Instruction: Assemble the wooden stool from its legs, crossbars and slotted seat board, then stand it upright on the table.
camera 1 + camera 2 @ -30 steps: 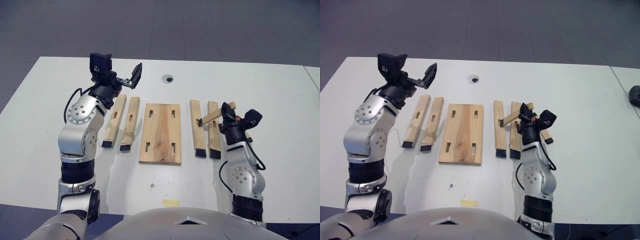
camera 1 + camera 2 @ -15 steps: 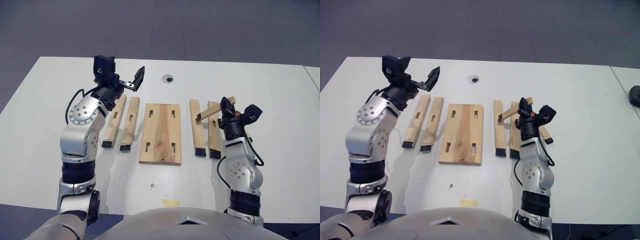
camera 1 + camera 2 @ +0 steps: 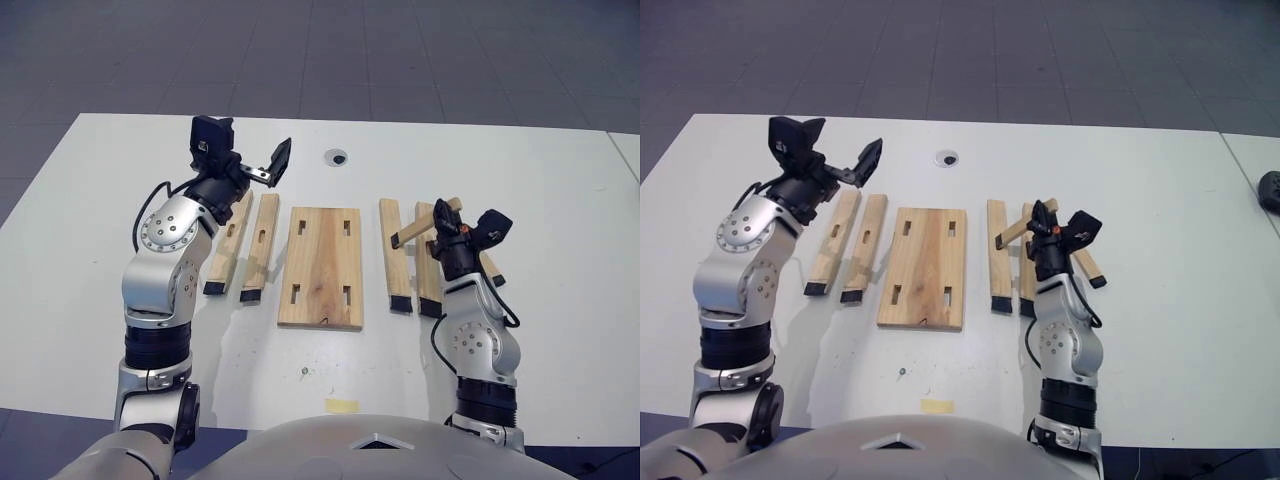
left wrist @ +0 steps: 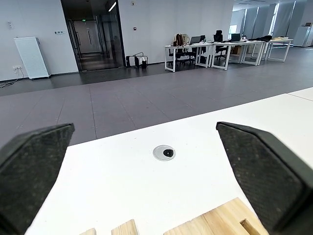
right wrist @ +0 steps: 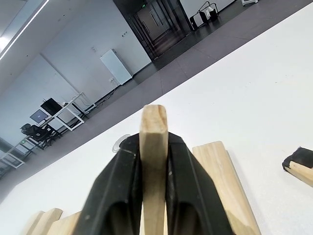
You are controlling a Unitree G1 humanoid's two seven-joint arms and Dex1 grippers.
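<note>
Right end effector (image 3: 443,226) tight around a crossbar (image 3: 415,232), its free end above the right-hand legs (image 3: 394,250).

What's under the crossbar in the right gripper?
The crossbar in the right gripper crosses over two legs lying side by side on the table. The arm hides part of the outer leg.

The seat board (image 3: 320,265), legs (image 3: 228,243) and crossbar (image 3: 415,232) are bare pale wood, the table (image 3: 560,200) matt.

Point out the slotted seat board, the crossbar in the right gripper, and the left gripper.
seat board (image 3: 320,262): left eye view, centre of its top face.
crossbar (image 3: 418,230): left eye view, middle of its free length.
left gripper (image 3: 272,165): left eye view, midway between its fingertips.
</note>
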